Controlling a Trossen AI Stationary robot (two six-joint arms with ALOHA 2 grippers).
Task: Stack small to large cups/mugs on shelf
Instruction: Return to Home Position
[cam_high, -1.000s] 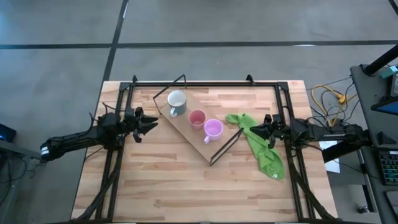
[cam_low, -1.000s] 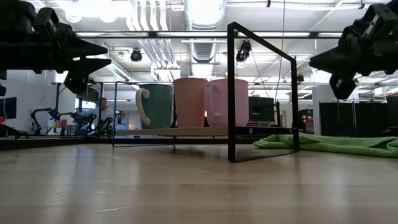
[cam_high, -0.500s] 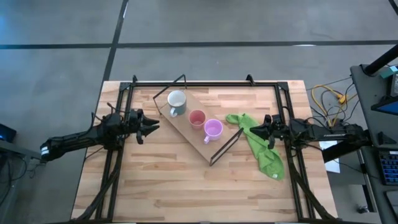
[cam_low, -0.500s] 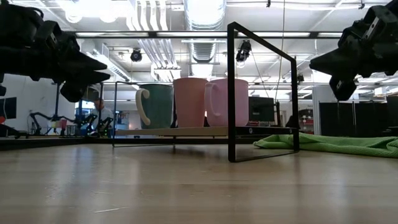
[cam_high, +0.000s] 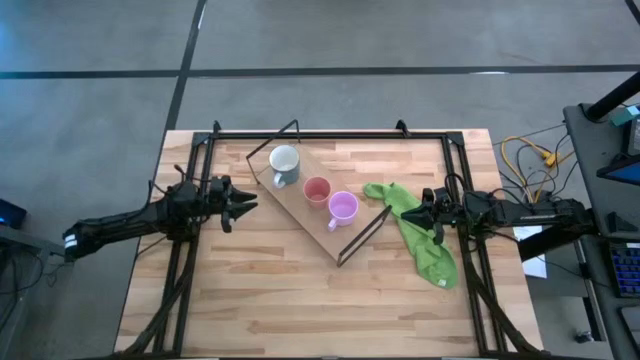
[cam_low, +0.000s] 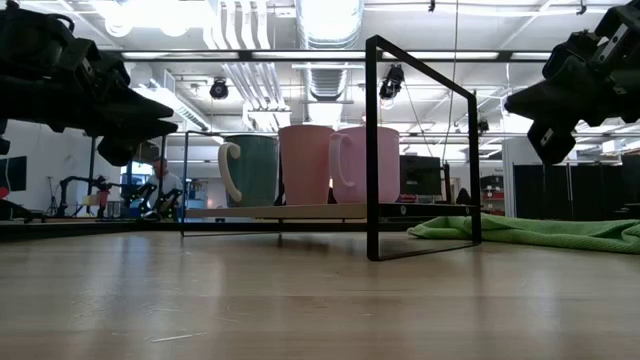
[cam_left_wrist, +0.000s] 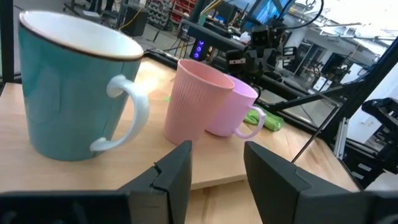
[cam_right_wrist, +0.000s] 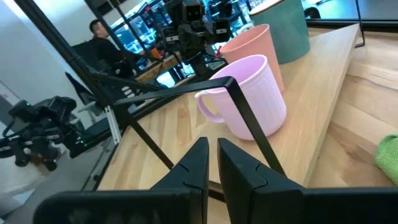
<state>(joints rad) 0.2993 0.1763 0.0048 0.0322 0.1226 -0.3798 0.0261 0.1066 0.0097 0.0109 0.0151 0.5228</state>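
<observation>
Three mugs stand upright in a row on the light-wood shelf (cam_high: 300, 215), which lies slantwise on the table on its black wire legs. They are a pale handled mug (cam_high: 284, 163), teal outside (cam_left_wrist: 68, 93); a salmon-pink cup (cam_high: 317, 190) in the middle; and a lilac handled mug (cam_high: 343, 207). My left gripper (cam_high: 243, 203) hovers open and empty to the left of the shelf, pointing at it. My right gripper (cam_high: 416, 210) hovers shut and empty to the right of the shelf, above the green cloth.
A green cloth (cam_high: 425, 245) lies on the table right of the shelf, under my right gripper. A black metal frame (cam_high: 330, 133) runs around the table's edges. The shelf's tall wire leg (cam_low: 372, 150) stands at its near right end. Bare tabletop lies in front.
My left gripper has sunk a little. The mugs and the shelf have stayed where they were.
</observation>
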